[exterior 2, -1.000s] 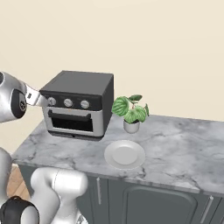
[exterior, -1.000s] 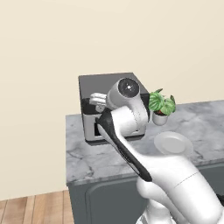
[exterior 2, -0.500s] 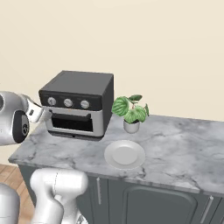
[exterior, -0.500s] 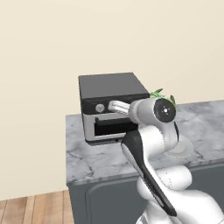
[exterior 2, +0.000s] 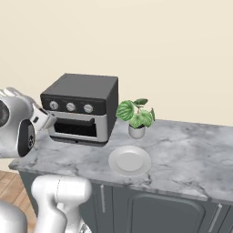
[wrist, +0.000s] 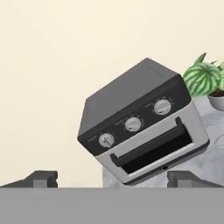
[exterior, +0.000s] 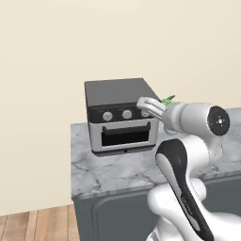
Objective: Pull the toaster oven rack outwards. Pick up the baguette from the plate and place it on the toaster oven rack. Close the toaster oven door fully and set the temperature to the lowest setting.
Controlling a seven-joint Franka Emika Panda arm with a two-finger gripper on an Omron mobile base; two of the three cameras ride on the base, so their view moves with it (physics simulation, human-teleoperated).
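Three knobs [exterior: 127, 114] on toaster oven [exterior: 121, 115], door [exterior: 124, 135] shut, arm in front. Right base view: empty plate [exterior 2: 129, 160] beside plant [exterior 2: 136, 115]. Hand view: gripper [wrist: 113, 178] fingers apart, nothing held, aimed at the oven.

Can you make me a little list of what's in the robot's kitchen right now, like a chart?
oven: dark grey toaster oven on the marble counter, by the wall
oven door: door up and shut
knobs: three round silver ones above the door
plate: plate with no bread on it
plant: potted plant beside the oven, behind the plate
hand: hand open, holding nothing, facing the oven front
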